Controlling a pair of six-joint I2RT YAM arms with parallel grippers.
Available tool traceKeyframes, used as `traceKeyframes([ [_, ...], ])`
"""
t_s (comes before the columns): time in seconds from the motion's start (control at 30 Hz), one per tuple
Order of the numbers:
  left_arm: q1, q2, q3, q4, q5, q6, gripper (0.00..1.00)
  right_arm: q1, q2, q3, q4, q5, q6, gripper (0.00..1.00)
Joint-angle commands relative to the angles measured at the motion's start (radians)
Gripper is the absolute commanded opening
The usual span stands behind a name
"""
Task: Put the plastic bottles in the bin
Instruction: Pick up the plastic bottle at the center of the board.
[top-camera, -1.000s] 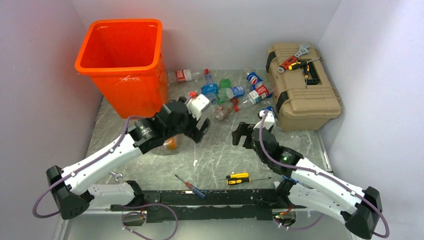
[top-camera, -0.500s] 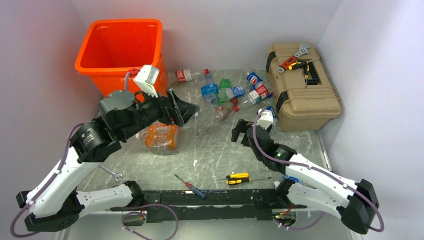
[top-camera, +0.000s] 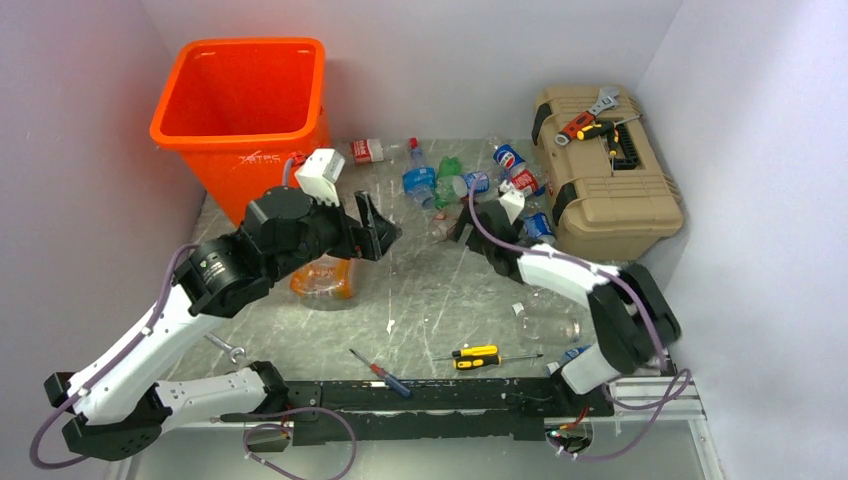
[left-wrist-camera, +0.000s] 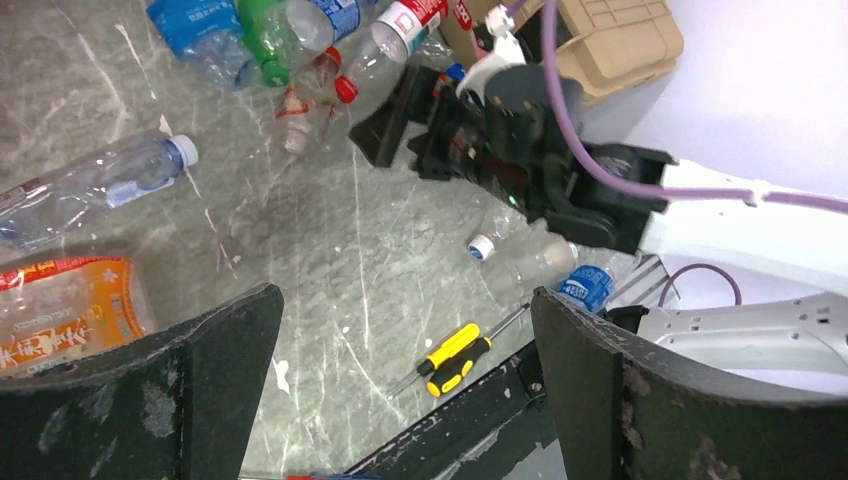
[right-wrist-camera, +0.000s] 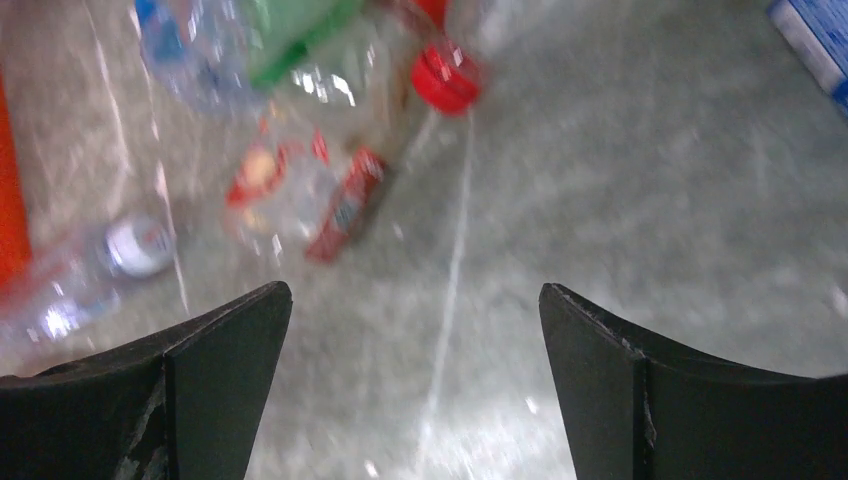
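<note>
Left gripper (top-camera: 377, 228) spread wide, empty, above table just right of orange bin (top-camera: 250, 130). Orange-labelled bottle (top-camera: 322, 278) lies flat under left wrist, outside fingers; in wrist view it sits beyond left finger. Right gripper (top-camera: 462, 228) also wide apart, holding nothing, low at near edge of bottle cluster (top-camera: 470, 185). Small red-labelled bottle (right-wrist-camera: 300, 195), blurred, lies just ahead of its fingertips, not between them. Clear bottle (top-camera: 545, 325) lies apart, beside right arm.
</note>
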Motion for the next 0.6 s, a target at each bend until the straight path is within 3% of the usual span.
traceKeyframes([
  [0.0, 0.024, -0.037, -0.019, 0.056, 0.014, 0.038, 0.99, -0.072, 0.182, 0.168, 0.157, -0.148, 0.077, 1.0],
  [0.17, 0.083, -0.104, -0.078, 0.091, 0.077, 0.027, 0.99, -0.089, 0.363, 0.324, 0.12, -0.201, 0.119, 1.0],
  [0.37, 0.134, -0.122, -0.097, 0.1, 0.149, 0.017, 0.99, -0.092, 0.468, 0.4, 0.069, -0.201, 0.196, 0.98],
  [0.57, 0.139, -0.126, -0.09, 0.103, 0.171, 0.008, 0.99, -0.097, 0.533, 0.416, 0.052, -0.214, 0.22, 0.9],
])
